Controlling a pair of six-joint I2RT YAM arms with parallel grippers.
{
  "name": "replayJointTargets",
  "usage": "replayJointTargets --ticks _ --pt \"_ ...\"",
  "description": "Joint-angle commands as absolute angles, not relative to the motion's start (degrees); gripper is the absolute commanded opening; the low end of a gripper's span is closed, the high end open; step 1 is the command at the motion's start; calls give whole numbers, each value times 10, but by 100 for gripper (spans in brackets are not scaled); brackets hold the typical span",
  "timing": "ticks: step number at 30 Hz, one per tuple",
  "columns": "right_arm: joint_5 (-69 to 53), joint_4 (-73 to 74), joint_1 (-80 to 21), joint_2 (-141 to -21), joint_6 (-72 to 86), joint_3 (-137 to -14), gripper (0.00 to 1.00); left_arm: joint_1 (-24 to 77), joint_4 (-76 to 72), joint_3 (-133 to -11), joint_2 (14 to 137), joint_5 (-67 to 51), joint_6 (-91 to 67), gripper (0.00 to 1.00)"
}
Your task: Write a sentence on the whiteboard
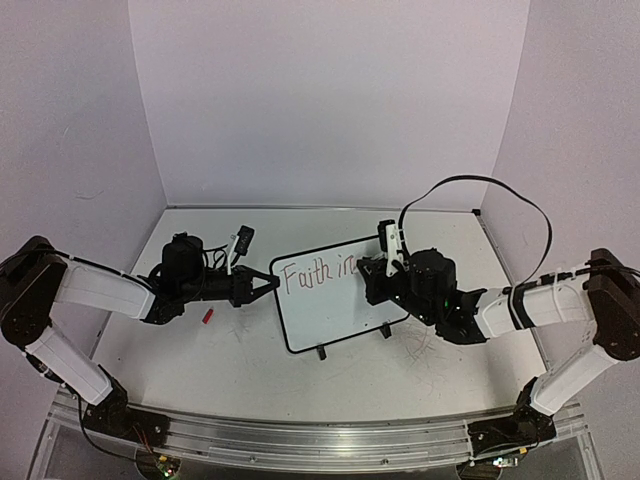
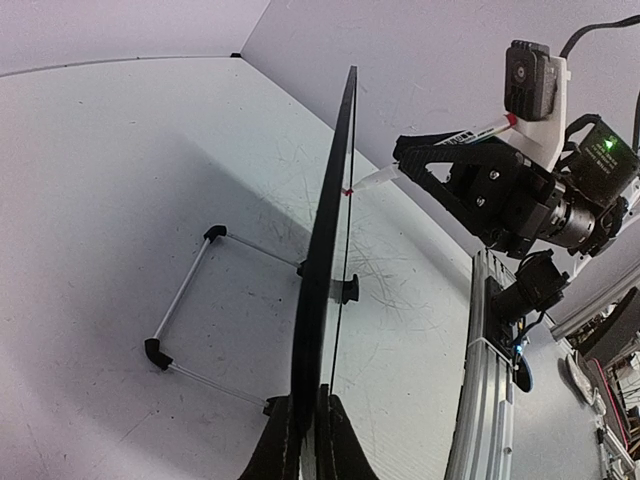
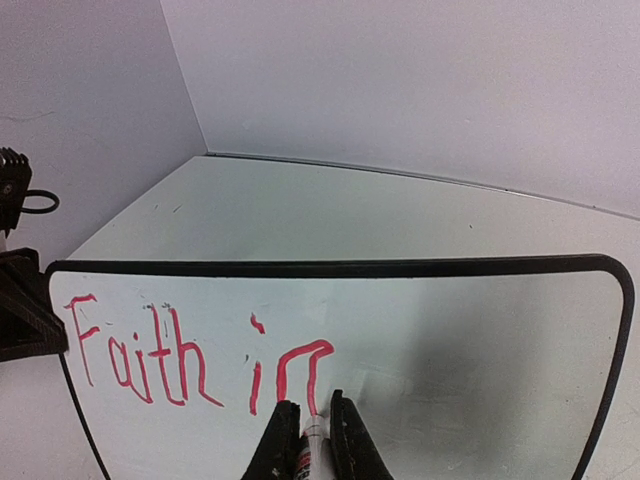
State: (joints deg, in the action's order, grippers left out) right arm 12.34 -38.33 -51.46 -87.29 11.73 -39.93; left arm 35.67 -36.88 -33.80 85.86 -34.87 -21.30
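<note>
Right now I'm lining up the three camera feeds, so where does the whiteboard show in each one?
Top external: whiteboard in the centre of the picture, its face towards the camera.
Left wrist: whiteboard seen edge-on, a thin black strip running from top centre to the bottom.
Right wrist: whiteboard face-on, filling the lower half.
Shared landmark: the left gripper clamped on its edge, seen at the board's left, at the bottom edge, and at the far left.

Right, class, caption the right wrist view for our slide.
Right end effector holds a red marker to the whiteboard, which reads "Faith in".
</note>
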Motion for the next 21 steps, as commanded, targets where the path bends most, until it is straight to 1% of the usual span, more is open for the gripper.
replayJointTargets --ticks 1,5,8,11,13,16,21 --pt "147 -354 -510 -868 117 -388 0 357 -363 -352 837 -343 -193 0" --pt "161 -355 -510 -841 106 -392 0 357 -363 -352 838 -342 -193 0" --pt "146 -357 -510 -762 88 -385 0 357 -362 -352 837 -341 -194 0" --pt "106 -379 -509 -671 33 -348 0 357 -361 -351 836 -341 -194 0" --pt "98 -385 -506 -644 -2 -325 0 358 -362 -353 839 -340 -191 0" --pt "100 -367 -503 -656 -14 -331 0 359 -362 -357 847 -343 -190 0" --pt "41 -355 -515 -705 -24 -374 0 359 -361 -354 845 -334 -189 0"
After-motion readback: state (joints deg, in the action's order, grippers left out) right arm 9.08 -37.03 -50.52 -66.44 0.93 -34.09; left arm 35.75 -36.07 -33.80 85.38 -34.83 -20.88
